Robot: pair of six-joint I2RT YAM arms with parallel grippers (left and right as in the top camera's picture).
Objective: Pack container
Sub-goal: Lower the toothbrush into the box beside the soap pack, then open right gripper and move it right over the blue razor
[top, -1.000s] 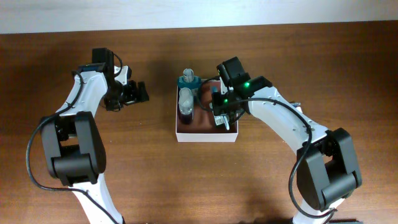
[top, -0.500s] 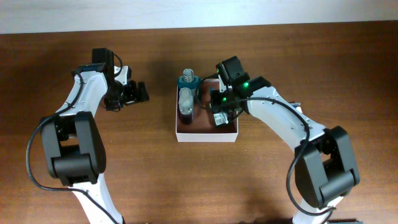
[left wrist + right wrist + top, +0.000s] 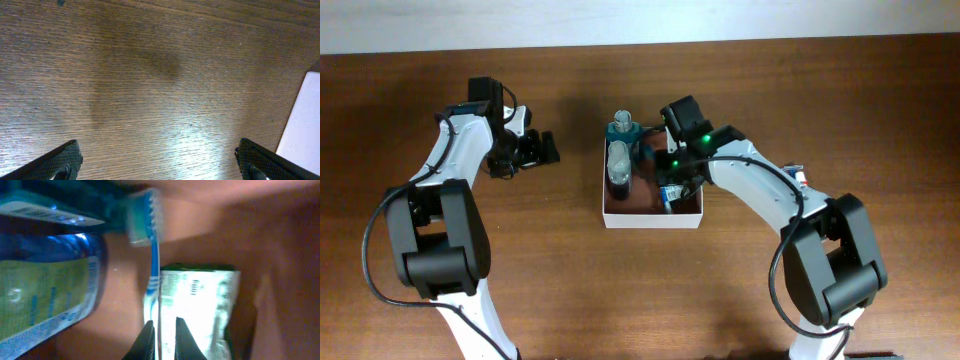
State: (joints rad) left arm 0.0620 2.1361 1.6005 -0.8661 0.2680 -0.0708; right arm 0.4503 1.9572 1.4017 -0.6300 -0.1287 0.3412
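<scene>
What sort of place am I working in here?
Likely a lab or test bench, not a home: a wooden table against a plain pale wall, two robot arms, and a white-walled container holding toiletries such as a toothbrush.

The table [image 3: 570, 290] is showing dark brown wood with a fine grain, and a pale strip [image 3: 620, 25] is running beyond its far edge. The container [image 3: 651, 221] is showing white walls and a reddish-brown inside. Within it, a toothbrush [image 3: 154, 280] is showing blue and white. A blue bottle [image 3: 50, 280] is wearing a yellow-green label, and a packet [image 3: 200, 305] is gleaming white with dark print. A teal bottle [image 3: 622, 130] is showing at its far left corner.
</scene>
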